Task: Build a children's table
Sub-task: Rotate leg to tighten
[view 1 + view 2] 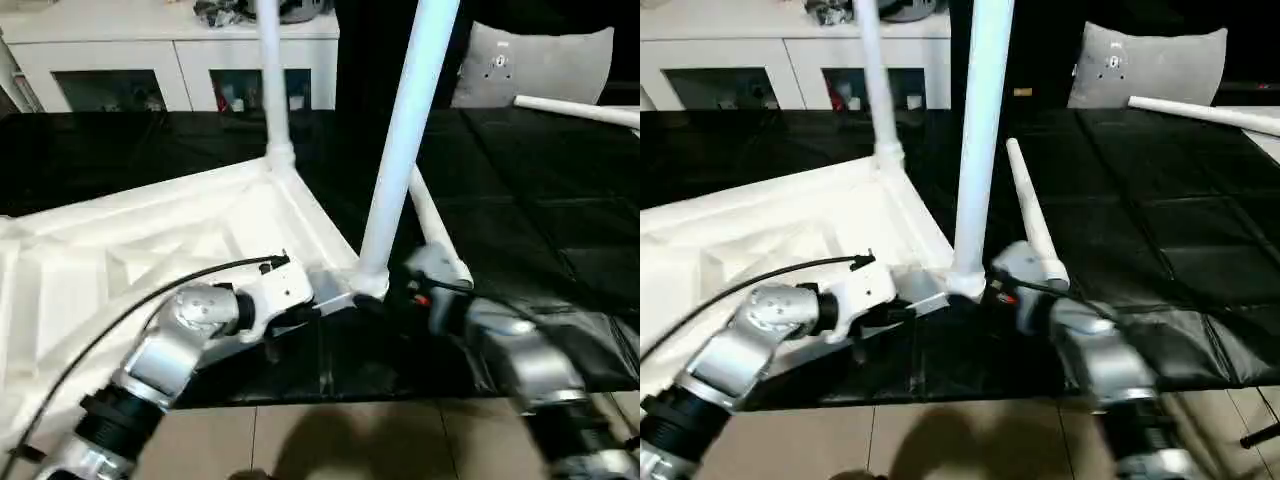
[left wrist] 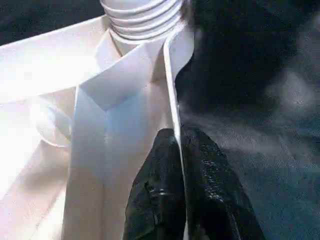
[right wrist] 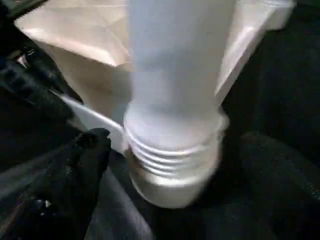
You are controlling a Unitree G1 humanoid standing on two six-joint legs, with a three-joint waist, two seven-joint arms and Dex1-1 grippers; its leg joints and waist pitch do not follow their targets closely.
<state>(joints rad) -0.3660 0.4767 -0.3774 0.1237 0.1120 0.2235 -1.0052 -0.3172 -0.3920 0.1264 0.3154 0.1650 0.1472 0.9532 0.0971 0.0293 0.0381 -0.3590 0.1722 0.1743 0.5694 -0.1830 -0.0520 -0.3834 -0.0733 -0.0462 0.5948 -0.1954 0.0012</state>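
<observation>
Black worktop (image 1: pixel 520 210), white cabinet (image 1: pixel 180 60) far. Tabletop (image 1: pixel 130 260) upside down, left; far leg (image 1: pixel 270 80) fitted. Near leg (image 1: pixel 405 150) upright in corner socket, threads showing. Left gripper (image 2: pixel 179 150): jaws clamped on tabletop rim. Right gripper (image 3: pixel 170 165): jaws apart around leg base. Step: seating second leg. Next, likely: regrip, twist home.

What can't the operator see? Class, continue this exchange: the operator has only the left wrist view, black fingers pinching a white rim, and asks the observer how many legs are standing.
Observer: Two. The near leg and the far leg stand upright at corners of the tabletop.
Operator: Where's the right gripper?
Observer: The right gripper is open, a finger either side of the near leg's threaded base, not touching.
Operator: Any spare legs?
Observer: Two loose legs lie on the black surface beside the tabletop.
</observation>
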